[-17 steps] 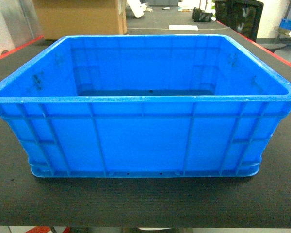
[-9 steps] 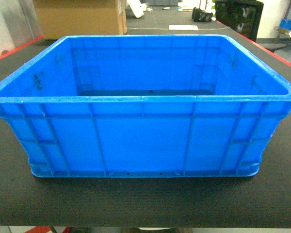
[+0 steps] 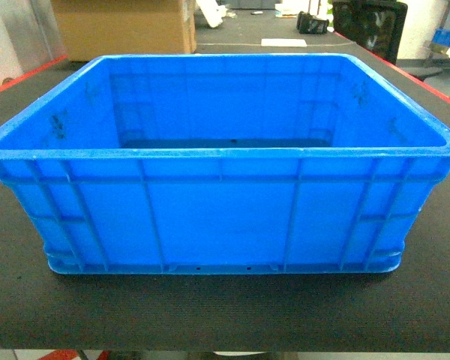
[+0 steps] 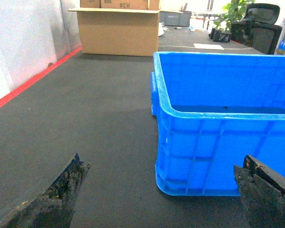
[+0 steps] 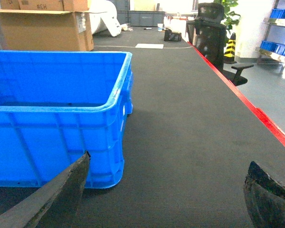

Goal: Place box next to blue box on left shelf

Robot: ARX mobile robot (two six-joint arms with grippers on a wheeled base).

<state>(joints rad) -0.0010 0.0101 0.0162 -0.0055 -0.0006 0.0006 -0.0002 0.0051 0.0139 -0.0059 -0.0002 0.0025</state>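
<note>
Blue box (image 3: 221,217) on dark mat (image 3: 210,315) (both tools spread, apart from it)

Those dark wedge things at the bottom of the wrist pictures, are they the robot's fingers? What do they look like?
Yes. The left gripper has two black, wedge-shaped fingers tapering to points, their surfaces rough, scuffed and flecked with pale specks. The right gripper has matching dark fingers, one looking smoother and greyer. No cables or markings show, and the arms themselves are out of view.
</note>
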